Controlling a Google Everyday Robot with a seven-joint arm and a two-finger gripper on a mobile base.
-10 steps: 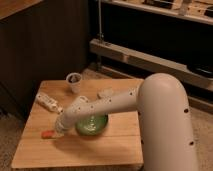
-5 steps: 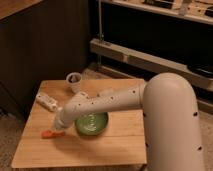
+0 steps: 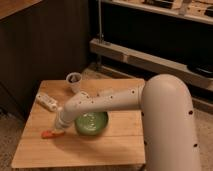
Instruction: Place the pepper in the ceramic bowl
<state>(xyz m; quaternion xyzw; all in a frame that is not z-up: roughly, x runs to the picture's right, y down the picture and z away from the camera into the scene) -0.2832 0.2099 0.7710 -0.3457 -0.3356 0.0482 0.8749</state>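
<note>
The pepper, small, slim and orange-red, lies on the wooden table near its front left. The dark-green ceramic bowl sits just right of it, at the table's middle. My gripper hangs at the end of the white arm, right at the pepper's right end and left of the bowl. The arm reaches over the bowl's far rim and hides part of it.
A white plastic bottle lies on the table's left side. A small white cup stands at the back. Dark cabinets and a metal shelf rail are behind the table.
The arm has risen slightly, and the gripper has opened wider at the pepper. The pepper, bowl, bottle and cup have not moved.
</note>
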